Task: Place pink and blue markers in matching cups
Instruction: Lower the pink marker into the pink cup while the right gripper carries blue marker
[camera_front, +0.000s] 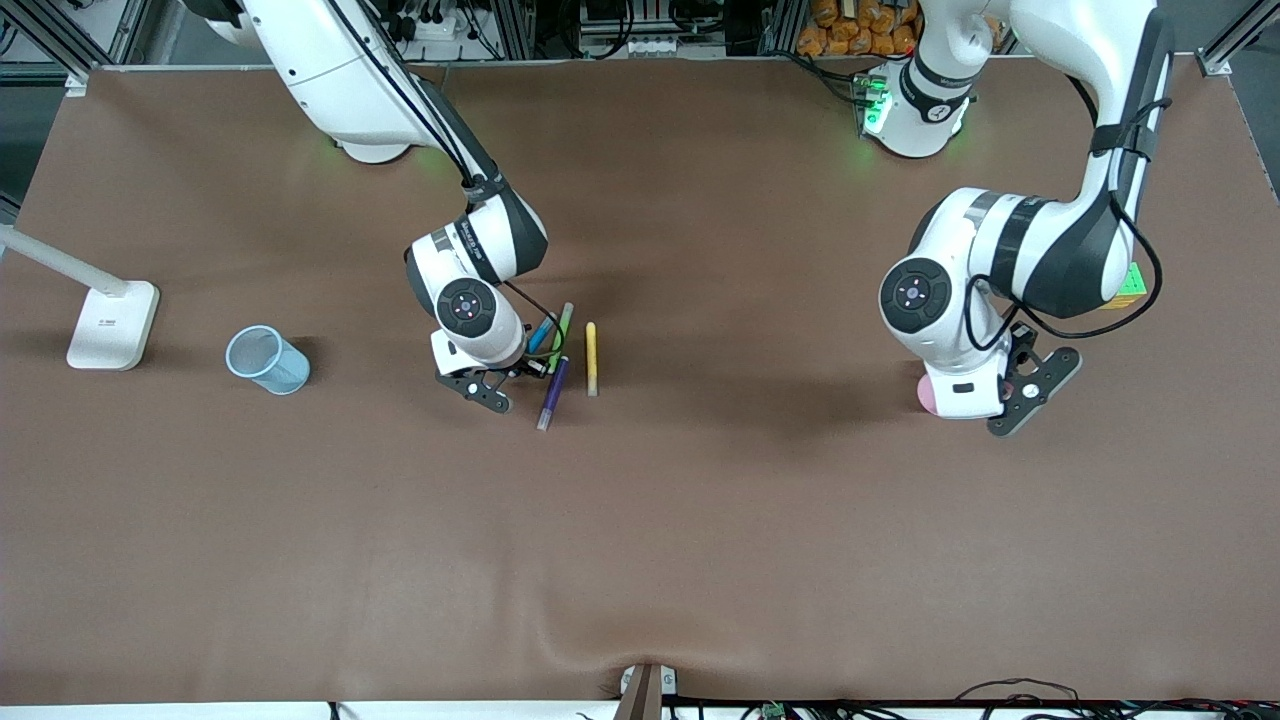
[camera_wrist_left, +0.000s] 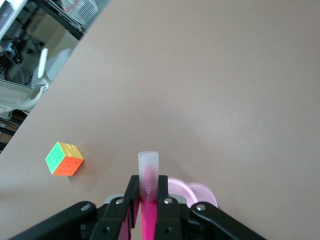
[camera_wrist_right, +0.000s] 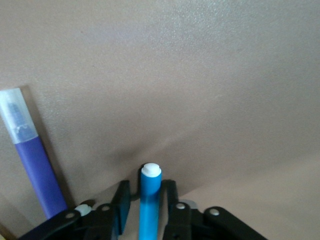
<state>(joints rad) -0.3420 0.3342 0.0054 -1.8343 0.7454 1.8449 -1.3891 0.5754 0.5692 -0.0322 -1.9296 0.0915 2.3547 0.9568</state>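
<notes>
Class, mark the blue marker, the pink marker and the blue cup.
blue marker (camera_wrist_right: 149, 205): right wrist view, on its barrel.
pink marker (camera_wrist_left: 148, 175): left wrist view, on its translucent cap.
blue cup (camera_front: 285, 371): front view, on its mesh wall.

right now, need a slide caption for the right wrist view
Right gripper closing around the blue marker, the purple pen lying beside it on the brown table.

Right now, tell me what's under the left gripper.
The left gripper holds the pink marker over the pink cup, whose rim shows. The cup's inside is hidden.
</notes>
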